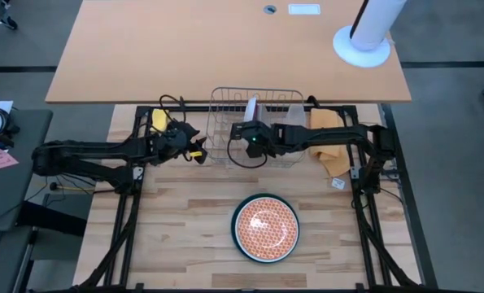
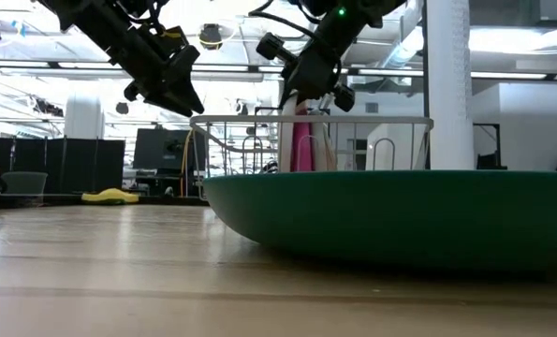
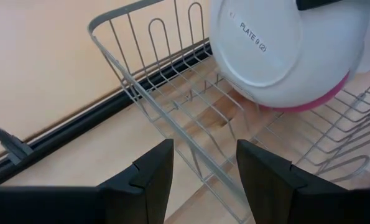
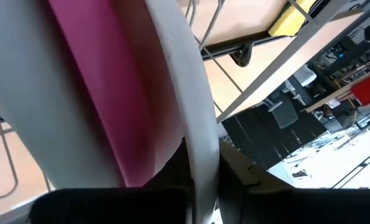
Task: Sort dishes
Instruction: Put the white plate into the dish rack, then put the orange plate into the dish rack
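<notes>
Upright in the wire rack [image 1: 225,106], white plate [image 3: 284,53] on edge, right claw [image 1: 250,134] clamped on its rim.

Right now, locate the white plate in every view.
High: white plate on edge in the wire rack, at the right gripper.
Low: pale edge beside the pink plate.
Left wrist: labelled underside.
Right wrist: rim.
Landmark: the rack.
</notes>
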